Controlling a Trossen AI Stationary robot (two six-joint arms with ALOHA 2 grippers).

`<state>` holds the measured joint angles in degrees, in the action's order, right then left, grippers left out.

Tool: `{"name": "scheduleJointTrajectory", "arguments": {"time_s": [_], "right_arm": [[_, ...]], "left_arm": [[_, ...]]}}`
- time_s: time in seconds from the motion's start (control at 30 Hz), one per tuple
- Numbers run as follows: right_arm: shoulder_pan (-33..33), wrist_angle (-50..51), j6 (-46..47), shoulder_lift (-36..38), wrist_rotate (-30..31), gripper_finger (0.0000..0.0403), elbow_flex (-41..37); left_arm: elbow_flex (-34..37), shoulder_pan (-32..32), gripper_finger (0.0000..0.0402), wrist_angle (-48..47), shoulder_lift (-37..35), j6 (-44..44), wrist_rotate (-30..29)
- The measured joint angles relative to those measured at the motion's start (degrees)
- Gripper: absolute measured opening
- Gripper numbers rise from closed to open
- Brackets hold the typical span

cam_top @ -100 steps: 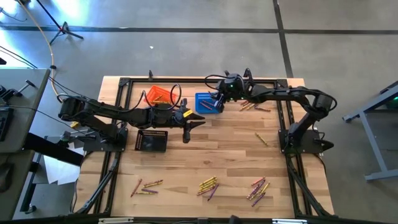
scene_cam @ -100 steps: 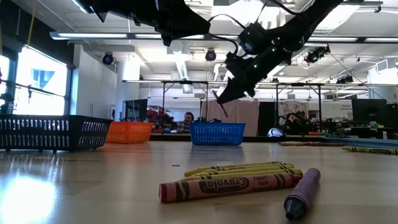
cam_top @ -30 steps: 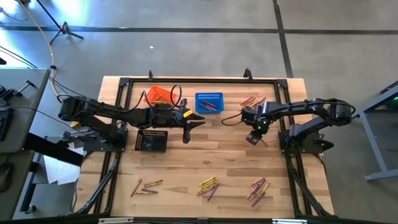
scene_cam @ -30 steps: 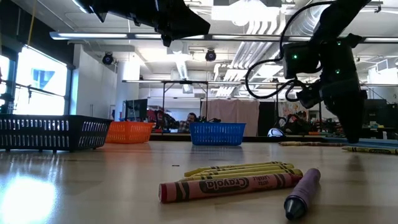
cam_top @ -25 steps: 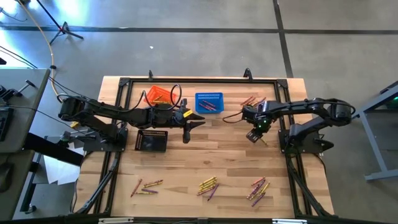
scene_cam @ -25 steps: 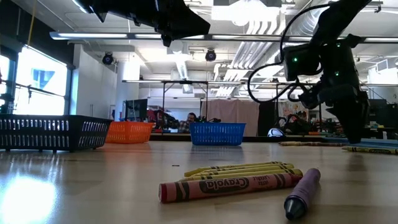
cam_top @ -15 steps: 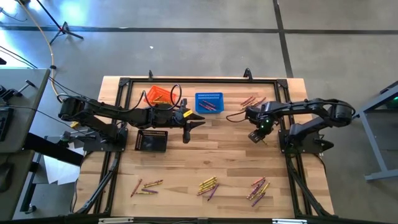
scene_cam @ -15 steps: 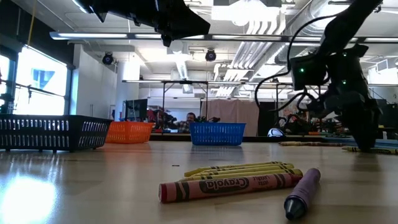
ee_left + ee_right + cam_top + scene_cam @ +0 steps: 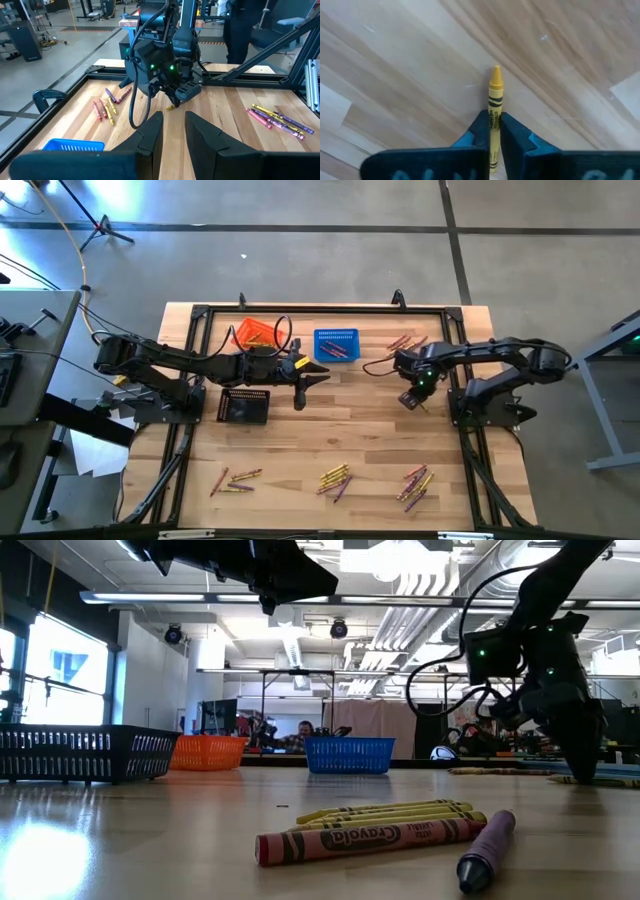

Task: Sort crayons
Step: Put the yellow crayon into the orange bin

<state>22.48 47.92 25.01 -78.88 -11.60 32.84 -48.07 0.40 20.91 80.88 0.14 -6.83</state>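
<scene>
The right pincer has dropped to the table and drawn its fingers together on a single yellow crayon; a second ago they stood apart above it. The pick looks made, so lifting and carrying to a basket should come next. In the right wrist view the crayon runs straight out between the two dark fingers, its pointed tip ahead of them, paper wrapper with black bands, lying on pale planked wood with a fine grain.

The left pincer hangs over the middle of the table, its fingers a narrow gap apart and holding nothing.

Beyond the right pincer, toward the table's back edge, lies a small group of red and yellow crayons; beside that sits the blue mesh basket, then the orange basket. Nearer the front edge lie more crayon clusters, waxy sticks in smooth paper sleeves.
</scene>
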Motion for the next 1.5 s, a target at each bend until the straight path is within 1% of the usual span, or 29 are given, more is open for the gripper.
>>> {"name": "scheduleJointTrajectory", "arguments": {"time_s": [0.1,0.27,0.37,0.5,0.6,0.7,0.8,0.87,0.97,1.07,1.2,1.37,1.5], "right_arm": [[0.00,1.09,-1.17,-0.04,0.71,0.0018,0.79],[0.02,3.08,-3.72,0.55,1.27,0.0005,4.30],[0.00,3.09,-5.64,2.21,2.31,0.0008,8.39],[-0.01,2.86,-7.27,5.72,6.70,0.0008,15.22],[-0.23,-1.06,-8.71,8.84,11.34,0.0007,19.80],[-1.39,-11.11,-10.56,11.97,14.86,0.0007,22.22],[-3.59,-22.05,-11.91,14.11,14.70,0.0007,22.58],[-5.48,-27.30,-12.75,14.84,14.67,0.0007,22.58],[-8.38,-31.56,-14.04,14.84,14.64,0.0007,22.60],[-11.14,-33.87,-16.20,14.31,14.66,0.0007,22.60],[-14.25,-35.51,-18.79,13.96,16.86,0.0007,22.60],[-16.89,-35.35,-20.10,13.60,19.91,0.0007,22.60],[-17.74,-35.36,-20.09,13.58,20.17,0.0007,22.58]], "left_arm": [[0.00,0.01,0.0072,0.00,0.00,0.04,0.00],[0.00,0.01,0.0072,-0.02,0.00,0.11,0.00],[0.00,-0.01,0.0072,-0.02,0.00,0.13,0.00],[0.00,0.01,0.0072,-0.02,0.00,0.13,0.00],[0.00,0.38,0.0072,0.50,0.00,2.80,0.02],[-0.07,0.83,0.0072,4.78,1.30,5.92,0.01],[-0.06,1.24,0.0072,11.76,3.99,6.68,0.03],[-0.04,1.54,0.0072,16.98,5.95,7.95,0.09],[-0.04,2.22,0.0072,22.91,8.39,8.05,0.03],[-0.03,2.83,0.0072,26.00,9.08,6.32,-1.01],[-0.09,3.51,0.0072,25.32,9.44,3.45,-1.49],[-0.09,3.44,0.0074,25.16,9.38,2.95,-1.46],[-0.09,3.17,0.0095,24.44,9.38,4.64,-1.48]]}}
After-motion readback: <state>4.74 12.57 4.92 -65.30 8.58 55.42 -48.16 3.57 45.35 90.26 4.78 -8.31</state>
